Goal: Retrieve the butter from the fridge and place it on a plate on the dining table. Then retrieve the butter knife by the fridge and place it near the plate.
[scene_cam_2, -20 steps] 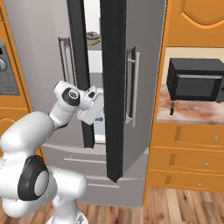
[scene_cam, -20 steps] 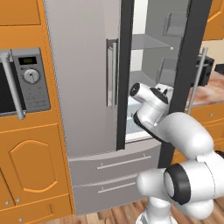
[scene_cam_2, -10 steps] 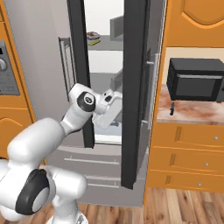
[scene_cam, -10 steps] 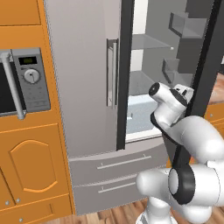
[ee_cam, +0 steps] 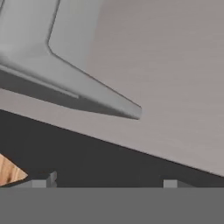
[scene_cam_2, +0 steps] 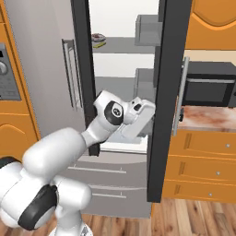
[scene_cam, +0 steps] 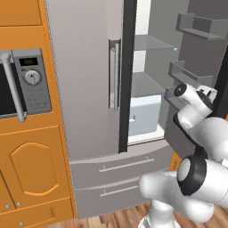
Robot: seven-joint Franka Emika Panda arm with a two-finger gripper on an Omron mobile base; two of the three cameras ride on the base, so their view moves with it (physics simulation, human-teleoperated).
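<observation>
The grey steel fridge (scene_cam: 84,89) has its left door closed and its right door (scene_cam_2: 166,92) swung wide open. On an upper shelf inside lies the pale-yellow butter (scene_cam_2: 99,44), just below a small reddish-brown food item (scene_cam_2: 97,37). My hand (scene_cam_2: 138,117) presses against the inner side of the open door, well below the butter's shelf. In the hand view my gripper (ee_cam: 109,183) is open, its fingertips (ee_cam: 51,179) wide apart against the door's grey inner panel and a door bin (ee_cam: 87,96). A small dark item (scene_cam_2: 181,113), perhaps the butter knife, lies on the counter by the fridge.
An orange cabinet with a built-in oven (scene_cam: 31,82) stands left of the fridge. Right of it, a dark microwave (scene_cam_2: 207,90) sits on a marbled counter (scene_cam_2: 207,120) over orange drawers. Two fridge drawers (scene_cam: 120,178) sit below. The floor is wood.
The right fridge door has swung further open. My hand has moved right with it, staying against its inner side.
</observation>
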